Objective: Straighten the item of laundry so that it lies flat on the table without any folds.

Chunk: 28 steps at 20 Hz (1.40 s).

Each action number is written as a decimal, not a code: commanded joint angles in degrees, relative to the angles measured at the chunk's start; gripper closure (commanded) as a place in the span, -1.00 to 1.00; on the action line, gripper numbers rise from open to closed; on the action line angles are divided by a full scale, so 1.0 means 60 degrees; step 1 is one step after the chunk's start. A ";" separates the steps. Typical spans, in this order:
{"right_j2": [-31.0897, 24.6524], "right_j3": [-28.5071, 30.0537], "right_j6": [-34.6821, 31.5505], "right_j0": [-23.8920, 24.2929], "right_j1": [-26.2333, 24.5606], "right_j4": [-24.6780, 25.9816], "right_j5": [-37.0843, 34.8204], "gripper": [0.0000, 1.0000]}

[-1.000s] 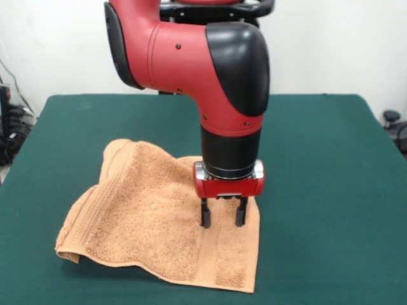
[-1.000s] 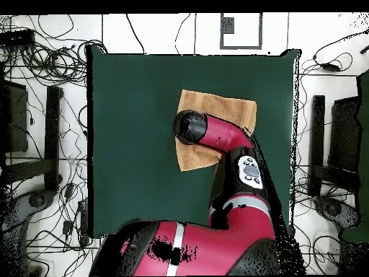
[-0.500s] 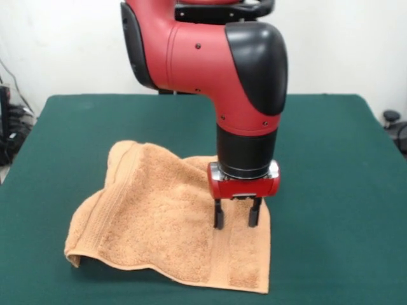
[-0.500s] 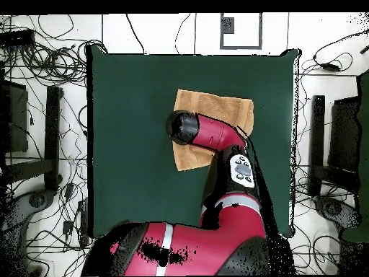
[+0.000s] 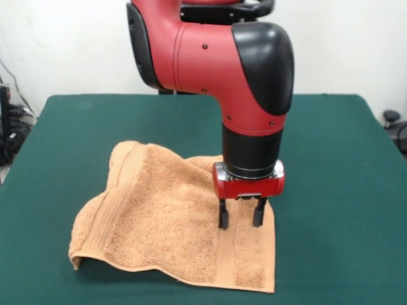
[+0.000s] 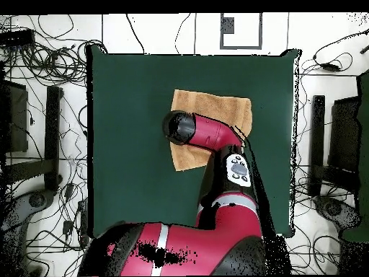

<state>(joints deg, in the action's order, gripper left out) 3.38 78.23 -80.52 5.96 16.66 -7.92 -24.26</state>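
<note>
orange-tan towel (image 5: 165,222) rumpled on table (image 5: 331,190), gripper (image 5: 241,219) fingertips pressing it

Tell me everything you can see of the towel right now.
The towel is orange-tan terry, roughly square, with ribbed bands near two opposite edges. It lies on the green table but not flat: in the front view its far left corner humps up and its near left corner curls under. The gripper stands over its right band, fingers apart, their tips at the cloth.
</note>
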 commanded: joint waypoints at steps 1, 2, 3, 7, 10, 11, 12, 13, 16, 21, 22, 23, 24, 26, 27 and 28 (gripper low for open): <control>-0.1661 0.0367 -0.1635 -0.0409 -0.0553 -0.0276 0.0305 -1.00; -0.1690 0.0377 -0.1632 -0.0409 -0.0543 -0.0276 0.0344 -1.00; -0.1712 0.0399 -0.1660 -0.0412 -0.0519 -0.0289 0.0403 -1.00; -0.1901 0.0447 -0.1655 -0.0442 -0.0408 -0.0342 0.0451 -1.00; -0.1821 0.0481 -0.1784 -0.0597 -0.0306 -0.0374 0.0380 -1.00; -0.1772 0.0481 -0.1850 -0.0659 -0.0293 -0.0386 0.0367 -1.00; -0.1724 0.0480 -0.1916 -0.0721 -0.0279 -0.0399 0.0354 -1.00; -0.1675 0.0480 -0.1982 -0.0782 -0.0265 -0.0412 0.0341 -1.00; -0.1660 0.0517 -0.2027 -0.0844 -0.0257 -0.0405 0.0410 -1.00; -0.1667 0.0595 -0.2113 -0.0966 -0.0179 -0.0471 0.0388 -1.00; -0.1692 0.0611 -0.2112 -0.0969 -0.0173 -0.0483 0.0423 -1.00; -0.1725 0.0646 -0.2105 -0.0968 -0.0166 -0.0490 0.0472 -1.00; -0.1757 0.0658 -0.2096 -0.0965 -0.0165 -0.0504 0.0489 -1.00; -0.1802 0.0671 -0.2086 -0.0979 -0.0138 -0.0521 0.0508 -1.00; -0.1825 0.0678 -0.2082 -0.0985 -0.0125 -0.0530 0.0518 -1.00; -0.1852 0.0673 -0.2058 -0.0979 -0.0130 -0.0526 0.0563 -1.00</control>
<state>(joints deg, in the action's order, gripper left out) 2.18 78.27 -80.52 2.73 16.82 -8.37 -23.71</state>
